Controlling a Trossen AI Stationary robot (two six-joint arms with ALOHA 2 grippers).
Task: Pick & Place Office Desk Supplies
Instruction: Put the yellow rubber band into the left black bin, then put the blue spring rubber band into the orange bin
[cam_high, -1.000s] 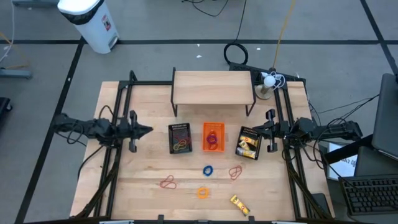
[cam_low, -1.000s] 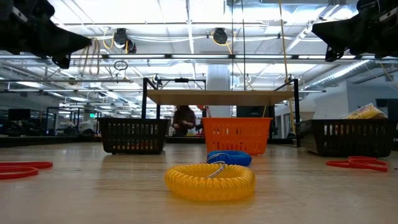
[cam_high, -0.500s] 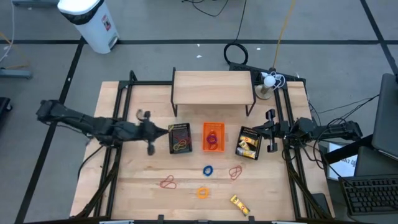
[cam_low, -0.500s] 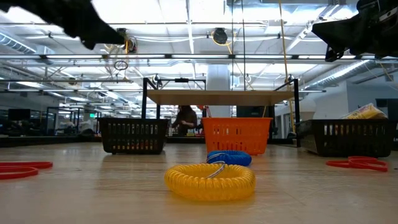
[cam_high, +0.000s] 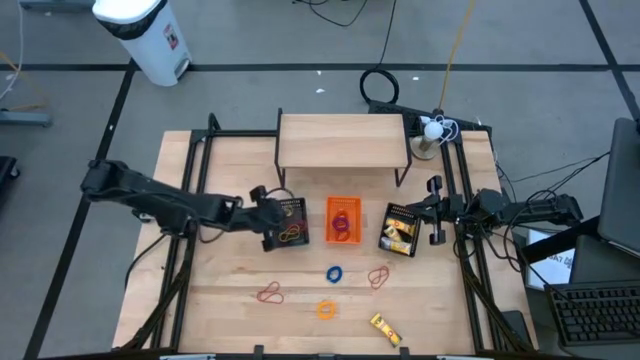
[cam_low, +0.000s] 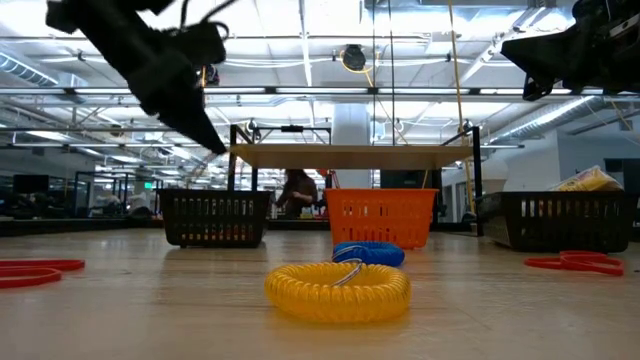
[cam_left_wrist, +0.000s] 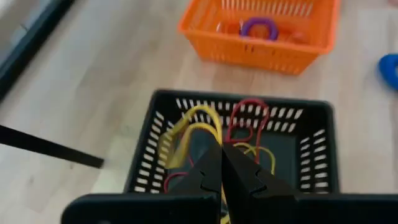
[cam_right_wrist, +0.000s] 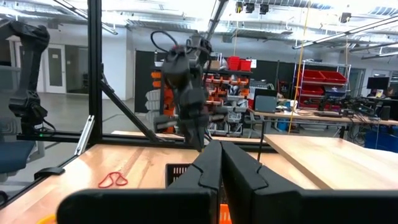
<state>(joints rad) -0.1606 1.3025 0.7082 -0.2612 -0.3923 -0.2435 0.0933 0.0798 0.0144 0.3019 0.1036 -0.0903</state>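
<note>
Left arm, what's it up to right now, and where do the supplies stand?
The left gripper is shut on a yellow rubber band, at the left black mesh tray, which holds rubber bands. The right gripper waits shut by the right mesh tray. Loose on the table: red bands, a blue ring, an orange ring and a yellow piece.

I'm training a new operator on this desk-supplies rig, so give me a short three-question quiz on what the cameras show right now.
1. True or false: the left gripper is shut, at the edge of the left black mesh tray.
2. Which colour ring lies in the orange tray? A) green B) purple C) white
3. Fill in: the coiled ring nearest the low camera is ____.

Key: 1 true. 2 B; the purple ring shows in the left wrist view. 3 yellow.
</note>
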